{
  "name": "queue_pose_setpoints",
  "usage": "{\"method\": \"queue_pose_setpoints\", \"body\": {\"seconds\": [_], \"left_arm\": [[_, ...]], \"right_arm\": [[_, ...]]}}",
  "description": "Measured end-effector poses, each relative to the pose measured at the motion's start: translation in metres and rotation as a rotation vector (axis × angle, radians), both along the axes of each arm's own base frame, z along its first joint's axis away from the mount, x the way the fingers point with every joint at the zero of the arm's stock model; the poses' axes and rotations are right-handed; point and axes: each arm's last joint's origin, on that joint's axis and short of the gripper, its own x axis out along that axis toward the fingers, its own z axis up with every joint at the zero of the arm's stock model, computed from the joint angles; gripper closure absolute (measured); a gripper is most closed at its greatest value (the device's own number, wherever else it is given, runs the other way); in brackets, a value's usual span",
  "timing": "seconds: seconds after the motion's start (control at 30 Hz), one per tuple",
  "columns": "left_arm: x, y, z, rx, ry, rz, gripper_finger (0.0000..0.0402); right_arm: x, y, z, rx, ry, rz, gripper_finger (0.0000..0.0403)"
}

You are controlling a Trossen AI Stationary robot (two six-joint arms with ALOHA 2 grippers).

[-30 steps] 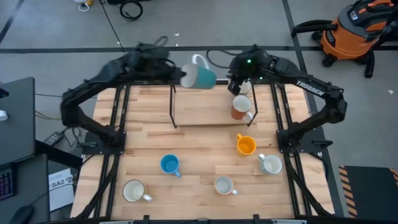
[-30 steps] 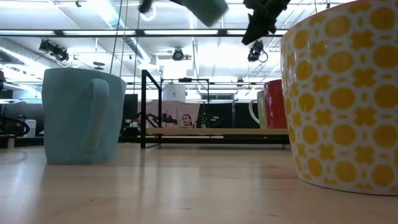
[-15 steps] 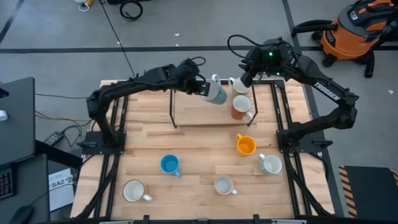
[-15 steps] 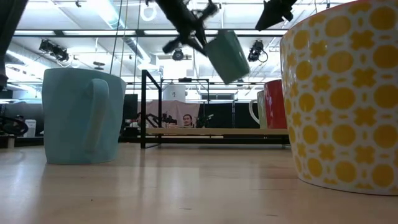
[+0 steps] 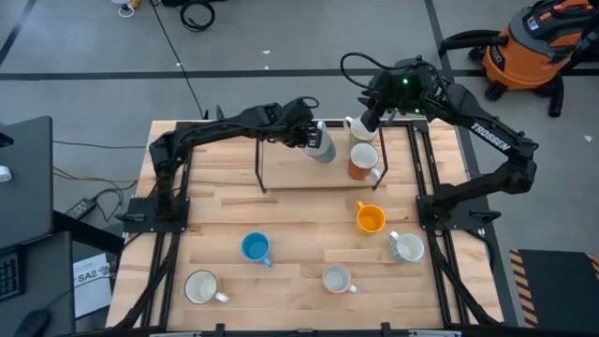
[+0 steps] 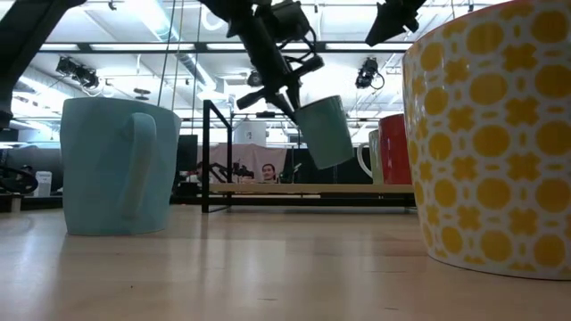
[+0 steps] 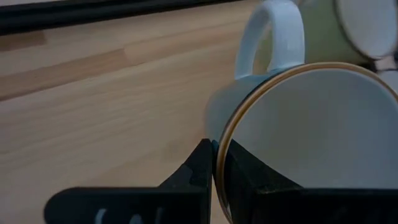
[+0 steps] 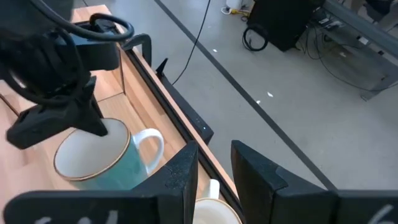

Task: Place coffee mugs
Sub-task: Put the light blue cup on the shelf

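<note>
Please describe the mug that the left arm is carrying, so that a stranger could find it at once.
Look at the raised wooden shelf at the far side of the table. Above its middle, the left hand pinches the rim of a pale teal mug. Unlike the other mugs, it hangs tilted in the air, resting on nothing.

Four cameras are watching one table point(image 5: 309, 234).
High is looking straight down, low is looking level; both wrists are seeing the teal mug point(image 7: 311, 124).

Tilted mug point(image 5: 321, 145) above shelf point(image 5: 290, 178), beside two mugs point(image 5: 363, 161).
</note>
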Motion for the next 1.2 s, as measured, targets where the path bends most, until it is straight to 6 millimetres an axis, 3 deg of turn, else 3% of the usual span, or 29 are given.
{"method": "queue_pose_setpoints", "body": {"seconds": [0.7, 1.2], "left_arm": [[-0.002, 0.006, -0.02, -0.012, 0.122, 0.063, 0.0372], [0.003, 0.008, -0.016, 0.014, 0.053, 0.064, 0.033]], "right_arm": [[0.0, 0.0, 0.0, -0.001, 0.0, 0.001, 0.03], [0.0, 0.0, 0.0, -0.002, 0.001, 0.002, 0.03]]}}
